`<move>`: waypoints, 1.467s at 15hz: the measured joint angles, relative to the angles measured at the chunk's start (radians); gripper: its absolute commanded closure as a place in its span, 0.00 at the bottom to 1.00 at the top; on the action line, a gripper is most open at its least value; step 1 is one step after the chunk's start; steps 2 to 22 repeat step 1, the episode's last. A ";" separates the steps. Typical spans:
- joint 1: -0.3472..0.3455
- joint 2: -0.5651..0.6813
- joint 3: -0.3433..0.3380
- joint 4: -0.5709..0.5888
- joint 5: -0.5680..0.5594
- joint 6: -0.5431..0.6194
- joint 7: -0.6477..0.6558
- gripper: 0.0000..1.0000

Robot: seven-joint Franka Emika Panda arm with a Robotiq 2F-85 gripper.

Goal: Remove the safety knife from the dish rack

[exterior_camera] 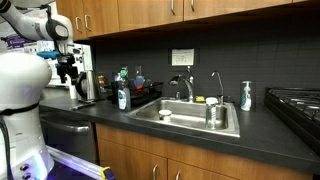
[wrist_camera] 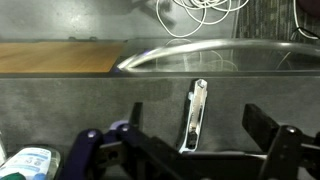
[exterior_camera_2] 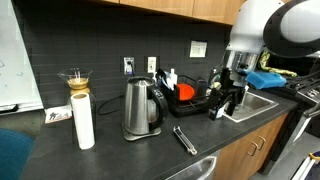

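Note:
The safety knife [wrist_camera: 193,115], a slim silver and black tool, lies flat on the dark countertop. It also shows in an exterior view [exterior_camera_2: 185,138], in front of the kettle and outside the rack. The black dish rack [exterior_camera_2: 192,100] stands beside the sink with a red item in it, and it shows in both exterior views [exterior_camera: 141,96]. My gripper [wrist_camera: 198,125] is open and empty, hovering above the counter. In the wrist view the knife appears between the two fingers. The exterior views show the gripper [exterior_camera_2: 226,100] [exterior_camera: 68,72] raised well above the counter near the rack.
A steel kettle [exterior_camera_2: 143,108], a paper towel roll [exterior_camera_2: 84,118] and a glass coffee dripper [exterior_camera_2: 75,79] stand on the counter. The steel sink [exterior_camera: 195,115] has a faucet and soap bottles [exterior_camera: 246,96]. A steel dishwasher handle [wrist_camera: 200,55] lies beyond the knife.

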 measured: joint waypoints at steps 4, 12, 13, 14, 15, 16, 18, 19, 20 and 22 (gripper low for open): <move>0.000 0.000 0.000 0.000 0.000 0.000 0.000 0.00; 0.000 0.000 0.000 0.000 0.000 0.000 0.000 0.00; 0.000 0.000 0.000 0.000 0.000 0.000 0.000 0.00; 0.000 0.000 0.000 0.000 0.000 0.000 0.000 0.00; 0.000 0.000 0.000 0.000 0.000 0.000 0.000 0.00; 0.000 0.000 0.000 0.000 0.000 0.000 0.000 0.00; 0.000 0.000 0.000 0.000 0.000 0.000 0.000 0.00; 0.000 0.000 0.000 0.000 0.000 0.000 0.000 0.00; 0.000 0.000 0.000 0.000 0.000 0.000 0.000 0.00; 0.000 0.000 0.000 0.000 0.000 0.000 0.000 0.00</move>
